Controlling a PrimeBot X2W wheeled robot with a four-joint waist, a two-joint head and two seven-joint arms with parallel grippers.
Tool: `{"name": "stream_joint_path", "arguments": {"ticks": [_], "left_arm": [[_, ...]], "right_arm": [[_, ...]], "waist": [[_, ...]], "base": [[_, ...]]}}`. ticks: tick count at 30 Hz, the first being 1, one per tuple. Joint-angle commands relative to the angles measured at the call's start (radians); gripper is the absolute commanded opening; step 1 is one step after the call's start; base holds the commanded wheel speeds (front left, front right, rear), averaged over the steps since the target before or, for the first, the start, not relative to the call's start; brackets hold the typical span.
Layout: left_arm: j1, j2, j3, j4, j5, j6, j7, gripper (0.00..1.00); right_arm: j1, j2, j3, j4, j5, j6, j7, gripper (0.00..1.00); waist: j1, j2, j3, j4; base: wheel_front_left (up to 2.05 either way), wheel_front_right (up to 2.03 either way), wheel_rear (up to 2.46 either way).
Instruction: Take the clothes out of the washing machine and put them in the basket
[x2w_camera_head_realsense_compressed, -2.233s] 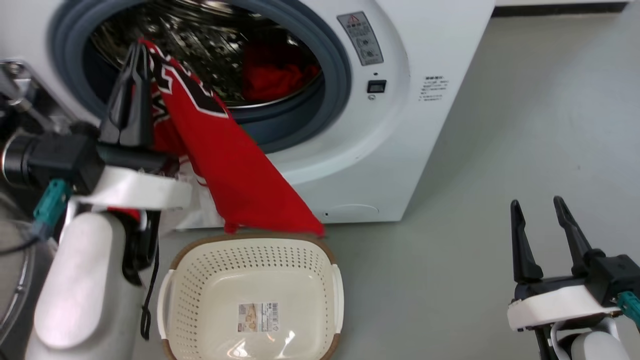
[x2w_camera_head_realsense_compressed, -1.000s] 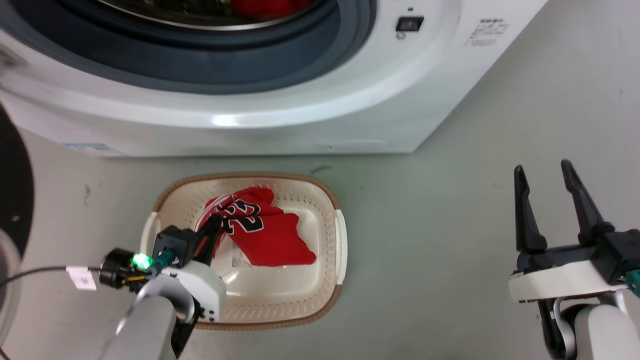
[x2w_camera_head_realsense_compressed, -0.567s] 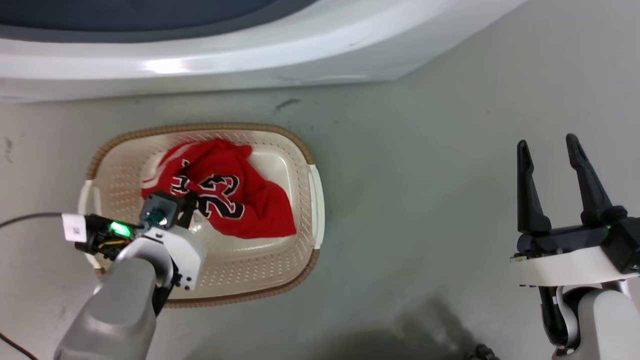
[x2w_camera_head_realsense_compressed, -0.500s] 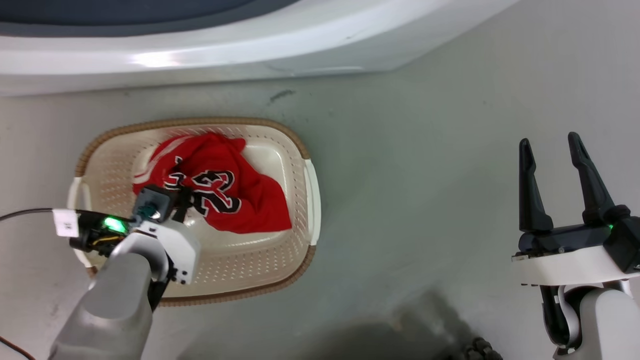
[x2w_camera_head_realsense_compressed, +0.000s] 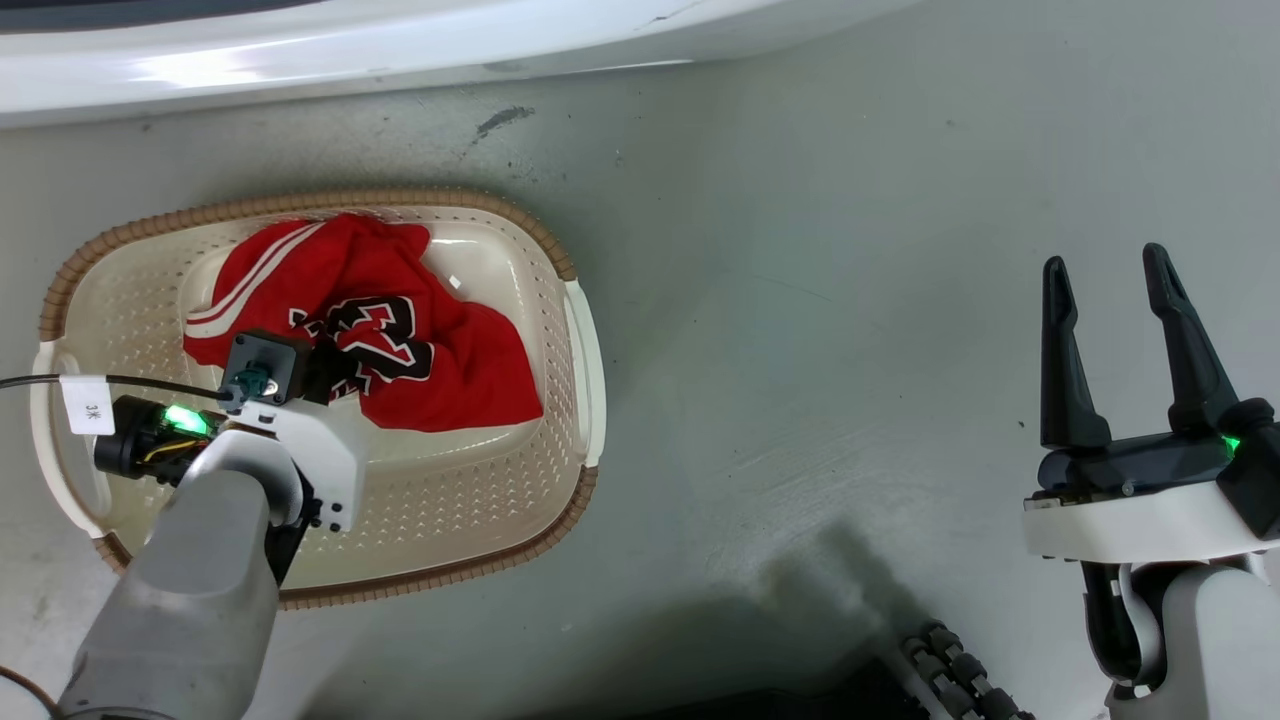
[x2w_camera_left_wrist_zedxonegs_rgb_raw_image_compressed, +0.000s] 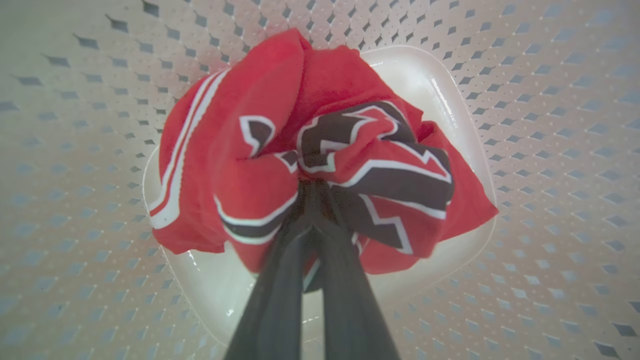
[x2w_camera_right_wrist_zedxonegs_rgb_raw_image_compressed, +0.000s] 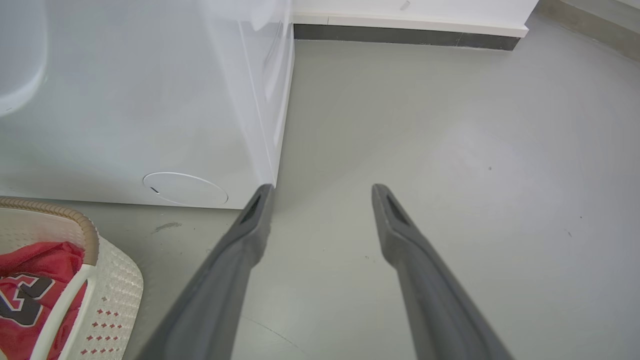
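Light is bright and even, seemingly from above. In the head view a glare streak runs along the washer (x2w_camera_head_realsense_compressed: 200, 65), a glint sits on the bottom of the basket (x2w_camera_head_realsense_compressed: 455, 283), and a soft shadow pools on the floor (x2w_camera_head_realsense_compressed: 800, 600) at the lower edge. The left wrist view is sharp on the jersey (x2w_camera_left_wrist_zedxonegs_rgb_raw_image_compressed: 260, 100), but the basket holes smear toward the corners and the fingers (x2w_camera_left_wrist_zedxonegs_rgb_raw_image_compressed: 280, 300) of the left pincer (x2w_camera_left_wrist_zedxonegs_rgb_raw_image_compressed: 314, 192) blur near the lens. The fingers (x2w_camera_right_wrist_zedxonegs_rgb_raw_image_compressed: 220, 280) of the right pincer (x2w_camera_right_wrist_zedxonegs_rgb_raw_image_compressed: 322, 189) are soft too.
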Motion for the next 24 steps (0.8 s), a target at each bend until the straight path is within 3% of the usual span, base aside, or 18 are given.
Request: {"name": "stream_joint_path", "arguments": {"ticks": [1,2,3,4,13,24], "left_arm": [[-0.012,-0.012,0.005,0.012,-0.007,0.0,-0.003,0.0],[-0.013,-0.02,0.011,0.013,-0.016,0.0,-0.003,0.13],[-0.012,-0.024,0.018,0.016,-0.019,0.005,-0.003,0.95],[-0.007,-0.029,0.021,0.026,-0.023,0.007,-0.003,1.0],[0.075,-0.075,0.029,-0.012,-0.044,0.001,-0.003,1.0],[0.206,-0.102,0.07,-0.202,-0.064,0.0,-0.003,1.0]], "right_arm": [[-0.015,0.001,0.001,0.003,-0.005,-0.001,-0.002,1.0],[-0.013,0.001,0.001,0.004,-0.01,-0.001,-0.002,1.0],[-0.012,0.001,0.001,0.004,-0.015,-0.001,-0.002,1.0],[-0.013,0.001,0.001,0.005,-0.019,-0.001,-0.002,1.0],[-0.005,0.001,-0.002,0.03,-0.04,-0.001,-0.002,1.0],[0.028,0.001,-0.019,0.085,-0.057,-0.001,-0.002,1.0]], "waist": [[-0.0002,0.0,-0.007,0.003],[-0.0002,0.0,-0.015,0.006],[-0.0002,0.0,-0.023,0.01],[-0.0002,0.0,-0.033,0.012],[-0.0002,0.0,-0.179,0.044],[-0.0002,0.0,-0.36,0.09]], "base": [[0.0,0.0,0.0],[0.0,0.0,0.0],[0.0,0.0,0.0],[0.0,0.0,0.0],[0.0,0.0,0.0],[0.0,0.0,0.0]]}}
